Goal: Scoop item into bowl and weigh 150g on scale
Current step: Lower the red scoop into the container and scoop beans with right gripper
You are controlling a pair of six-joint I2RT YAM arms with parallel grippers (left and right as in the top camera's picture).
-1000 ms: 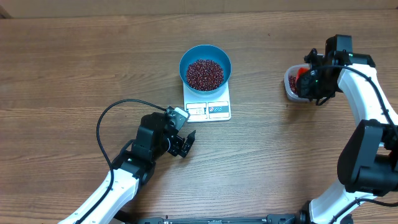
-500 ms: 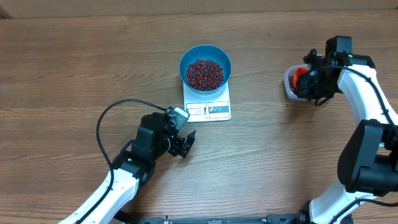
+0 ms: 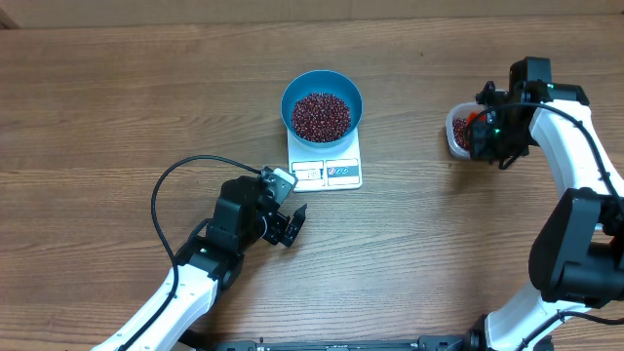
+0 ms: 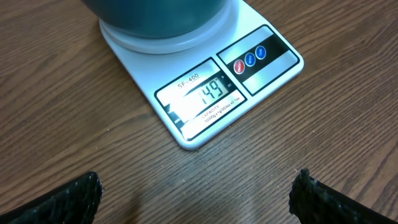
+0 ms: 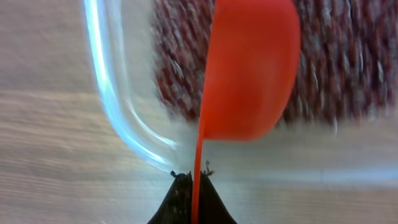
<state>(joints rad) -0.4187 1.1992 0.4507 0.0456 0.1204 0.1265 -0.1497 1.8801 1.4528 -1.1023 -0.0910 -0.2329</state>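
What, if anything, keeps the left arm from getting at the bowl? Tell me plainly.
Probably nothing, so yes. The left gripper stands open and empty just short of the scale, and nothing stands between it and the bowl on that scale.

White arms [image 3: 570,146], black joints [image 3: 234,222] (a looping cable [image 3: 156,210] on each).

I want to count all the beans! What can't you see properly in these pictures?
- Overhead: the scale's display is too small to read.
- Left wrist: the bowl is cut off by the top edge, so its beans do not show there.
- Right wrist: the beans in the clear tub are blurred. Whether the red scoop holds any cannot be told.
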